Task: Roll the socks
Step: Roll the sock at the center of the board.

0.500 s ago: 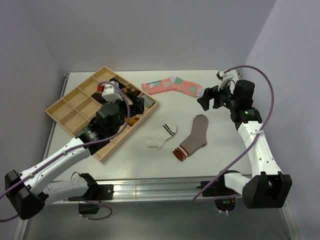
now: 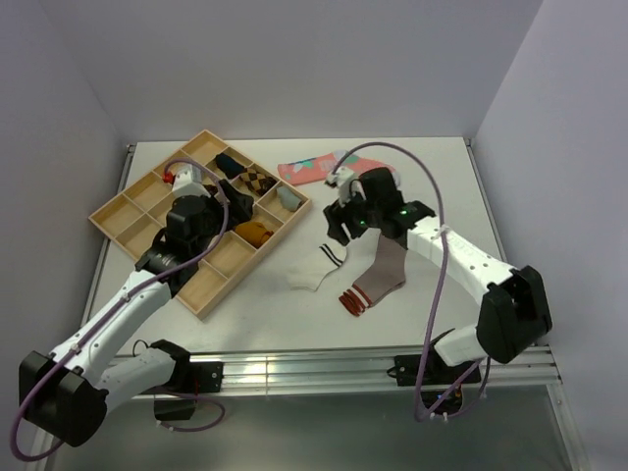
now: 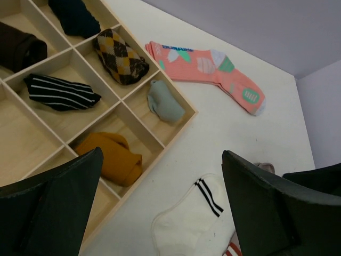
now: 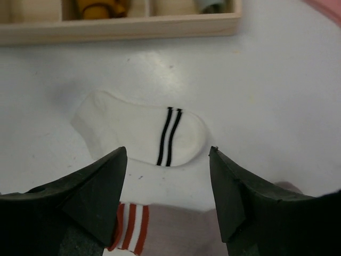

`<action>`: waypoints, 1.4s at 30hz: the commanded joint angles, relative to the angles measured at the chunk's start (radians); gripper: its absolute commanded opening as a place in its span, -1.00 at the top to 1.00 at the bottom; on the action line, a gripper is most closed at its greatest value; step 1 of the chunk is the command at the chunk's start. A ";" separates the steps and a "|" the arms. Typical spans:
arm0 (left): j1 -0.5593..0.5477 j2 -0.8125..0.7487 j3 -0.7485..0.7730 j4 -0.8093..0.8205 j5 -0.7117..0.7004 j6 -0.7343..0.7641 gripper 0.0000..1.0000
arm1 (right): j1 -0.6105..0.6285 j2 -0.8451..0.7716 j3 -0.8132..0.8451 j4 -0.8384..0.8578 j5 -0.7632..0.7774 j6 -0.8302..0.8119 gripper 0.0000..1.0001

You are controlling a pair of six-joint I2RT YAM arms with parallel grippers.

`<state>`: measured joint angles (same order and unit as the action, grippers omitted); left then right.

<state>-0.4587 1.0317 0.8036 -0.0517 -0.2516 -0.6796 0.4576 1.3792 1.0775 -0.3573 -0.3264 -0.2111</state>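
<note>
The right gripper [image 2: 340,228] hangs with jaws spread and empty over the white ankle sock [image 2: 314,270]. The sock's toe points toward the arms' right, beside the taupe sock [image 2: 381,273].

Left wrist: the left gripper [image 3: 162,157] gapes, empty, over the wooden tray [image 3: 160,140].

Right wrist: the white sock lies crosswise, striped toe rightward.

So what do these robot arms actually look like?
The left arm and right arm are built alike: white tube-like links between chunky black joints. A loose purple cable loops along each. The left gripper and right gripper each have two broad, dark, wedge-shaped fingers.
</note>
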 commanded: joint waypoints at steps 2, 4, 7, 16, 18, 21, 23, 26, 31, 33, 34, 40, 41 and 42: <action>0.023 -0.093 -0.018 0.024 0.069 -0.028 -0.99 | 0.119 0.075 0.023 -0.006 0.090 -0.045 -0.34; 0.025 -0.119 -0.021 0.021 0.074 -0.032 -0.99 | 0.191 0.109 0.007 0.007 0.107 -0.059 -0.30; 0.025 -0.142 -0.023 0.018 0.077 -0.034 -0.99 | 0.269 0.153 -0.030 0.050 0.159 -0.080 -0.27; 0.023 -0.202 -0.014 -0.019 0.072 -0.028 -0.99 | 0.401 0.273 -0.010 0.106 0.230 -0.037 -0.15; 0.025 -0.216 -0.011 -0.026 0.068 -0.025 -0.99 | 0.438 0.294 -0.002 0.119 0.253 -0.014 -0.10; 0.023 -0.223 0.006 -0.048 0.066 -0.020 -0.99 | 0.464 0.339 0.024 0.124 0.268 0.030 -0.05; 0.023 -0.225 0.011 -0.056 0.071 -0.017 -0.99 | 0.475 0.362 0.039 0.124 0.273 0.048 0.01; 0.023 -0.226 0.017 -0.059 0.077 -0.011 -0.99 | 0.492 0.392 0.070 0.121 0.289 0.058 0.05; 0.025 -0.225 0.019 -0.066 0.080 -0.006 -0.99 | 0.512 0.448 0.107 0.095 0.291 0.091 0.14; 0.025 -0.225 0.016 -0.069 0.080 -0.003 -0.99 | 0.518 0.457 0.105 0.098 0.299 0.096 0.15; 0.025 -0.225 0.014 -0.071 0.078 -0.003 -0.99 | 0.520 0.460 0.108 0.095 0.297 0.096 0.15; 0.025 -0.226 0.002 -0.066 0.081 -0.003 -0.99 | 0.526 0.478 0.111 0.078 0.300 0.111 0.23; 0.025 -0.225 0.002 -0.066 0.081 -0.003 -0.99 | 0.526 0.477 0.108 0.078 0.300 0.114 0.23; 0.025 -0.223 0.000 -0.063 0.083 -0.003 -0.99 | 0.526 0.474 0.108 0.078 0.299 0.115 0.23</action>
<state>-0.4377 0.8196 0.7761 -0.1364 -0.1802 -0.6960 0.9756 1.8530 1.1484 -0.2794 -0.0441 -0.1184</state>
